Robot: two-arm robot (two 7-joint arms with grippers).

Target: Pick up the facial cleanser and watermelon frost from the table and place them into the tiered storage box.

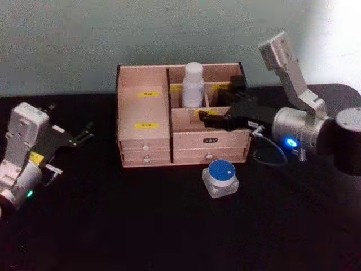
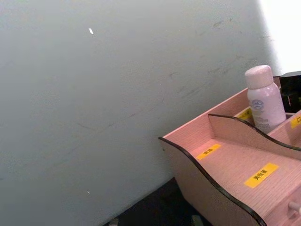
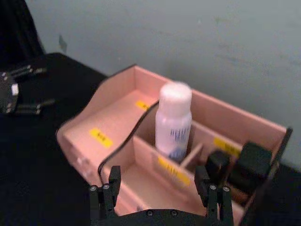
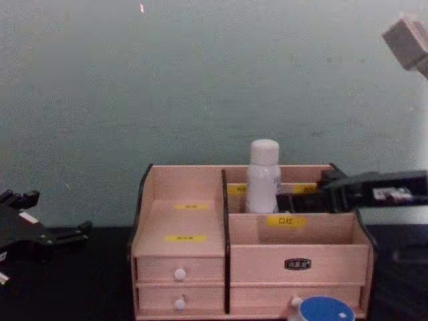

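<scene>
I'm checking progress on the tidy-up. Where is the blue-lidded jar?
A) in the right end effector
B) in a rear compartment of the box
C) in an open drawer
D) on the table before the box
D: the jar sits on the table just in front of the box, apart from the bottle standing inside.

Black table (image 1: 113, 226) before pale greenish wall (image 1: 67, 39).

I see the box (image 1: 144, 141), stepped light wood with yellow labels and white-knobbed drawers. The cleanser (image 1: 193, 86), a white bottle, stands upright in the box's rear middle compartment. The frost (image 1: 220, 173), a blue-lidded clear jar, sits just before the box's right drawers.
</scene>
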